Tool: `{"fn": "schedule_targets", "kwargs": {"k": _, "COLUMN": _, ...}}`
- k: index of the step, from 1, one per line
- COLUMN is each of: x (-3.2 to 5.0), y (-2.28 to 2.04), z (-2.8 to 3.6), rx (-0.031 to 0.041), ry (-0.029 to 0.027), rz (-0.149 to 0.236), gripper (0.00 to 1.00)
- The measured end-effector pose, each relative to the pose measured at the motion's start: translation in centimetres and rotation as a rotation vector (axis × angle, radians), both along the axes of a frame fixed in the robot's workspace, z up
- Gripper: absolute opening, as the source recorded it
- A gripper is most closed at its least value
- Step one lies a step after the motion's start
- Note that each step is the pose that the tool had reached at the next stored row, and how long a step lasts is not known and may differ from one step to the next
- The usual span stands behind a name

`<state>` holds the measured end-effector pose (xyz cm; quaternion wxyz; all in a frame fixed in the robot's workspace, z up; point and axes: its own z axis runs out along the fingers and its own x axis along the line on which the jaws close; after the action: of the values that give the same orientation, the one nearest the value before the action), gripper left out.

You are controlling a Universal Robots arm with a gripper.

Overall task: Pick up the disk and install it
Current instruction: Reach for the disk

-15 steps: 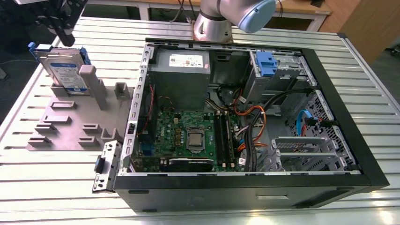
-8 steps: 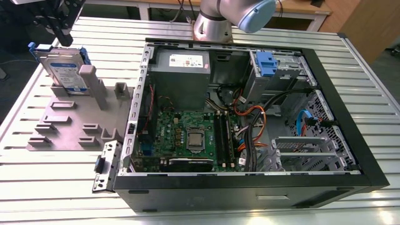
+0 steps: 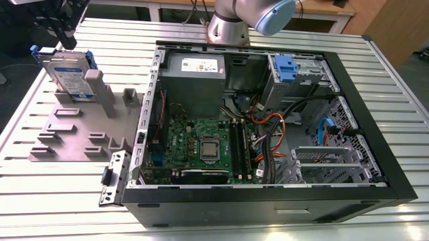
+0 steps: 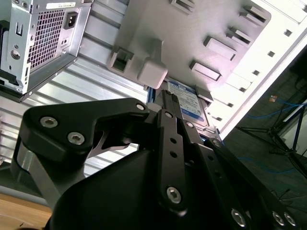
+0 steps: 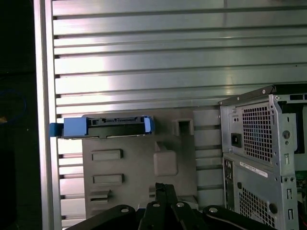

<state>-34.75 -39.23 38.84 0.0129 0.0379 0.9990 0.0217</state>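
Ribbed metal surface [image 3: 60, 201] bears a grey slotted holder [image 3: 70, 123] that props the disk [image 3: 70, 75] on edge, presumably for grasping from above, where the gripper [image 3: 66, 42] hangs, jaws together.

No legible text (labels on disk [image 3: 70, 75], power supply [image 3: 194, 88] unreadable)

The bench [image 3: 60, 201] is ribbed, shiny bare metal. The holder [image 3: 74, 135] is matt grey plastic. The disk [image 3: 70, 75] is silvery metal with a smooth label and a blue plastic frame. The computer case [image 3: 234, 206] has matt black panels.
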Motion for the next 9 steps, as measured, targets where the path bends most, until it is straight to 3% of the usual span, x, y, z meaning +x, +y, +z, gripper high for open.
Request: {"fn": "schedule_targets", "kwargs": {"k": 9, "x": -0.51, "y": 0.01, "z": -0.01, "rx": 0.0000, "ry": 0.0000, "rz": 0.000, "gripper": 0.11}}
